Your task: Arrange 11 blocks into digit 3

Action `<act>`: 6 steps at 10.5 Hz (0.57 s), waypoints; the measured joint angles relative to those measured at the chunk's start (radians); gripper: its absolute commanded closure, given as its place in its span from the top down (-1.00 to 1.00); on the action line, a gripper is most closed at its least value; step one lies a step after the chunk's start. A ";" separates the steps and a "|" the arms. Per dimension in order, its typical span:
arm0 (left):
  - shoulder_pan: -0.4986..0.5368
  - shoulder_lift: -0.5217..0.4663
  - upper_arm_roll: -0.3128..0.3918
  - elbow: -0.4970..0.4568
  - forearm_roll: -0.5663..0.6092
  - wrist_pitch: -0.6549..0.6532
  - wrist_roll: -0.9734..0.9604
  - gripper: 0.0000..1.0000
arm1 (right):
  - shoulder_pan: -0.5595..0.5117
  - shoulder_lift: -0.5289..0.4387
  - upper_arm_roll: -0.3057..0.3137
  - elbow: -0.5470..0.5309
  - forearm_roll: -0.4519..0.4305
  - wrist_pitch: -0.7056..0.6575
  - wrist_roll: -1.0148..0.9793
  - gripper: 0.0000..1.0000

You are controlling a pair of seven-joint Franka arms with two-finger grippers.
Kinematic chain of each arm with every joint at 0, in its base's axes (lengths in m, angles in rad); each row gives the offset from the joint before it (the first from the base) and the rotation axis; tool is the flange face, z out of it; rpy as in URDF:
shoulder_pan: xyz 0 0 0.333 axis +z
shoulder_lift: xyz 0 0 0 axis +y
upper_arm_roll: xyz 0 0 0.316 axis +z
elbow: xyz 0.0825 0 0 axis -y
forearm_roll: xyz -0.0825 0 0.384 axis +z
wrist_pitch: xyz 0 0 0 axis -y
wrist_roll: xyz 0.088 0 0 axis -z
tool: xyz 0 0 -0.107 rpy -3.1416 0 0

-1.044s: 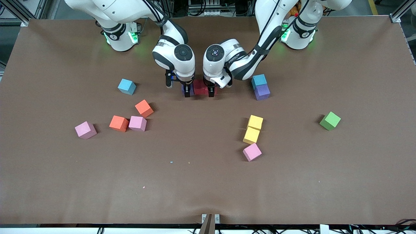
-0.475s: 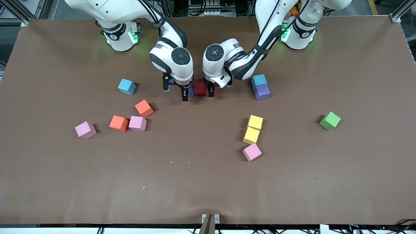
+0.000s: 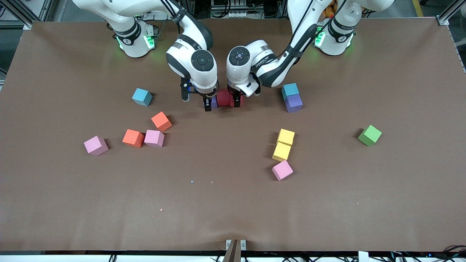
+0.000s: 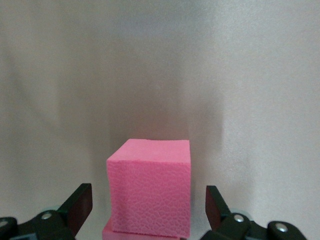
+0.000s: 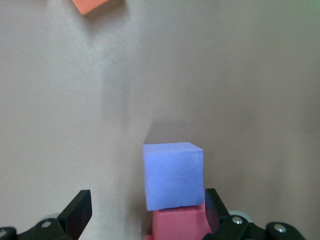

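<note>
Short row seen mid-tabletop: purple block (image 3: 214, 102), red blocks (image 3: 226, 98) touching. Right hand (image 3: 208, 103) spread, above purple end; left hand (image 3: 237, 102) spread, straddling opposite red end. Remaining blocks scattered nearer camera, ungrasped.

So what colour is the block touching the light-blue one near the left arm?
Purple block, front view.

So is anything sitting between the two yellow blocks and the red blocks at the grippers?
Nothing visible does: bare table lies between the yellow blocks and the red blocks. The left gripper and right gripper, both open, are above that row.
</note>
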 measured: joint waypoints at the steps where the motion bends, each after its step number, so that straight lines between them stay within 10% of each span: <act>1: 0.000 -0.009 0.000 0.001 0.000 -0.002 0.000 1.00 | -0.008 -0.005 -0.011 0.032 0.006 -0.051 -0.031 1.00; 6: 0.013 -0.121 0.003 0.017 0.000 -0.156 0.003 1.00 | -0.028 -0.013 -0.227 0.250 0.101 -0.254 -0.413 1.00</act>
